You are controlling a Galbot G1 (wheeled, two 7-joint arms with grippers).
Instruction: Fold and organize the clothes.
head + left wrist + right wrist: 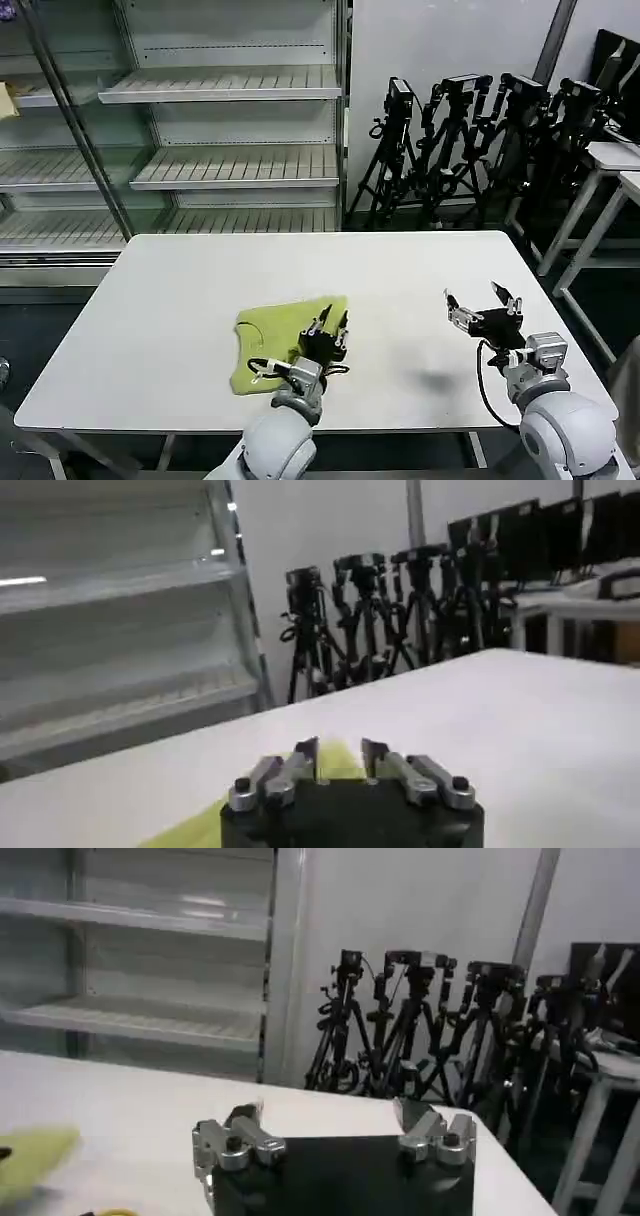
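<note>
White table [180, 300] seen from the head camera; a lime T-shirt [275, 335] lies folded into a rough, flattened bundle on the near half of the table, slightly left of centre, its far edge reaching a point near the table's middle; a darker curved fold marks its left side. The left gripper [330, 322] is over the shirt's right part, near its far right corner, fingers pointing toward the far side and spread apart with nothing between them; the fingertips do not touch the fabric. In the left wrist view the same gripper [340, 755] shows two separated fingers with a strip of the shirt [340, 765] visible in the gap and beneath the gripper body, bare table [520, 720] beyond. The right gripper [483, 303] is over bare table on the right side, well apart from the shirt, fingers widely released and grasping nothing; in the right wrist view the gripper [330, 1123] stands open above the table [130, 1098], and an edge of the shirt [35, 1153] shows far off to one side. Behind the table: empty shelves [220, 165] at far left; a cluster of black tripods [470, 140] at far right; white desks [610, 170] at the right edge.
</note>
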